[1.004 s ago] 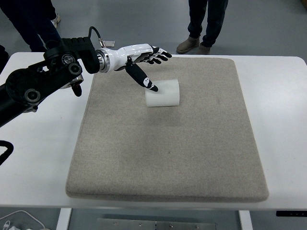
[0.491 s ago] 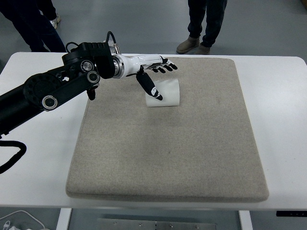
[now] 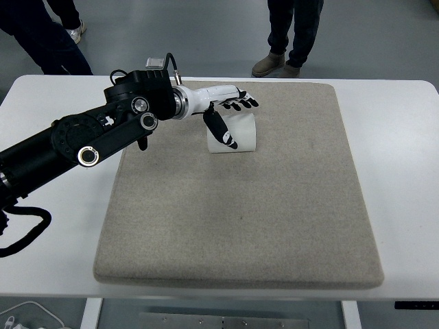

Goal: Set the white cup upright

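Right now the white cup (image 3: 236, 133) lies on its side on the grey mat (image 3: 240, 205), up near the mat's far edge and a little left of that edge's middle. Its long axis runs roughly left to right, parallel to the far edge; which end is the mouth cannot be told from this view, since the left end is partly covered by the hand.

Over it comes the left hand (image 3: 225, 110), white shell with black fingertips, reaching in from the left on a bulky black arm (image 3: 89, 137). The fingers (image 3: 244, 103) are spread out wide above the far side of the cup, and the thumb (image 3: 221, 131) hangs down across the cup's left end on the near side. The hand brackets the cup loosely and is not closed around it; whether the thumb actually touches the cup cannot be told.

Around the cup the mat is bare, with nothing standing between the cup and any edge of it. The mat sits on a white table (image 3: 401, 171), which shows on both sides and along the near edge. A cable (image 3: 27, 312) loops at the near left corner below the table. Beyond the far edge, on a grey floor, stand two people: legs and brown shoes (image 3: 278, 65) at the top middle, dark trousers (image 3: 48, 34) at the top left.
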`<state>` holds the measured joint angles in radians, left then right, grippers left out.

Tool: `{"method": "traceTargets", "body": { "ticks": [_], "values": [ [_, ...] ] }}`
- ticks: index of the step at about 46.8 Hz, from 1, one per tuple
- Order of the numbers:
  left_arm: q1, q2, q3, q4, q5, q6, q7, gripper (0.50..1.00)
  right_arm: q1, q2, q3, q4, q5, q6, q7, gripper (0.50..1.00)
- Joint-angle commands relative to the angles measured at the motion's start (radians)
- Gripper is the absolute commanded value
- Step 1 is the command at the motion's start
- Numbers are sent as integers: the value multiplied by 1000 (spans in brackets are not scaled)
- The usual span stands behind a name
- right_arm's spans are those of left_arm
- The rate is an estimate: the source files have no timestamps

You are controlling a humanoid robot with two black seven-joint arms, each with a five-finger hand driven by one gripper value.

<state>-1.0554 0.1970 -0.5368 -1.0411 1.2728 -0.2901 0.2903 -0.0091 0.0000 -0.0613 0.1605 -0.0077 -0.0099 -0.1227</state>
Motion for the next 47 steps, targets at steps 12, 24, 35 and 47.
{"method": "traceTargets", "body": {
  "ticks": [12,24,35,47],
  "values": [
    [-1,-19,0,35,37,2,-7,943,0,0,0,1,0,1,0,930],
    [-5,-45,4,65,54,0,-8,943,0,0,0,1,0,1,0,930],
    [-5,-60,6,84,62,0,-8,943,0,0,0,1,0,-1,0,930],
    [-5,-70,26,93,62,0,-8,939,0,0,0,-1,0,-1,0,930]
  ]
}}
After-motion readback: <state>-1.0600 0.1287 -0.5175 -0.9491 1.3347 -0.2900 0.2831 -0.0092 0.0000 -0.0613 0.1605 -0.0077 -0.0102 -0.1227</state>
